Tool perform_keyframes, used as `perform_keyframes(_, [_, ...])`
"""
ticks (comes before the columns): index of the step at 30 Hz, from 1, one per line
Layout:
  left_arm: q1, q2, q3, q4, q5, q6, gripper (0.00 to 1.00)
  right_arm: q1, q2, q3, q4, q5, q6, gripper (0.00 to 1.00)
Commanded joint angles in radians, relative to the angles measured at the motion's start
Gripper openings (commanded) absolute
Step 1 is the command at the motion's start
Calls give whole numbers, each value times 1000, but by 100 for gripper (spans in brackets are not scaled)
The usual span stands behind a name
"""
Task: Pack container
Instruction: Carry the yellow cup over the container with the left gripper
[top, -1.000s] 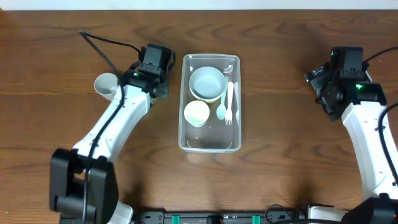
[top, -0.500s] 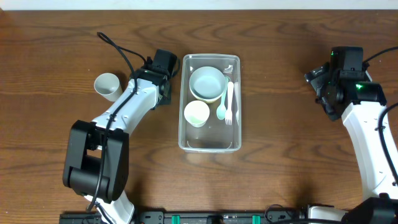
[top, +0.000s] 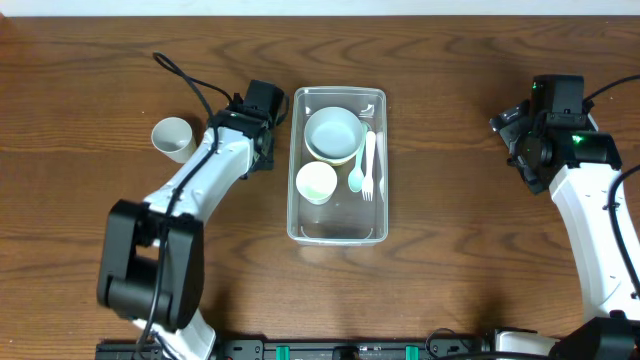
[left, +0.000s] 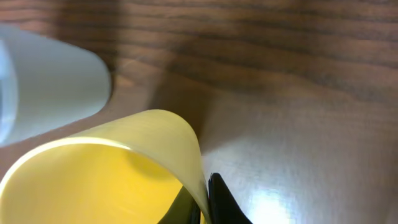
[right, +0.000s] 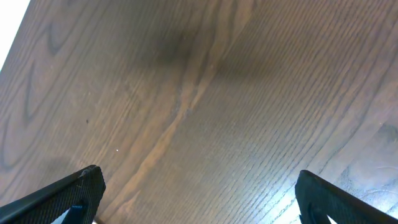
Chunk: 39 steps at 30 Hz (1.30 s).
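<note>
So the container sits pretty much dead centre of the table, long sides running from the far edge to the near edge. My guess is it's thin clear plastic: light, a bit bendy in the walls, slick on the flat faces, not really fragile. If it needs moving I'd pinch the rim halfway along a long side, since that lip looks like the only stiff, grippy part. Most of the load is toward the far end, so it may tip that way.

Counting: one container. Inside it there's one mint bowl (maybe a second nested under it, can't tell), one pale cup, one teal spoon and one white fork. Outside there's one white cup standing toward the left edge.

There's also one yellow cup in the left gripper, whose jaws look pinched on the cup's wall, just beside the container's left rim. The right gripper hangs over bare wood near the right edge, jaws spread wide with nothing between them.
</note>
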Motion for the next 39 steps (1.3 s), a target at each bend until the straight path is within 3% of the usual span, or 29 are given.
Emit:
perform_keyframes(1, [-1,-134,45,-49,-3,-45,6,-4,1,0,-2,17,17,99])
perform_keyframes(10, [-89,-447,50,-163,301,-50,6,-5,1,0,-2,18,17,99])
perform_keyframes(15, [-210,-507,50,-217,356,-49,6,-5,1,0,-2,17,17,99])
perform_keyframes(28, [-518,-494,47,-399,381,-95,6,-4,1,0,-2,18,17,99])
perform_keyframes(39, [-565,-387,-13,-359,211,-101,6,-4,1,0,-2,18,17,99])
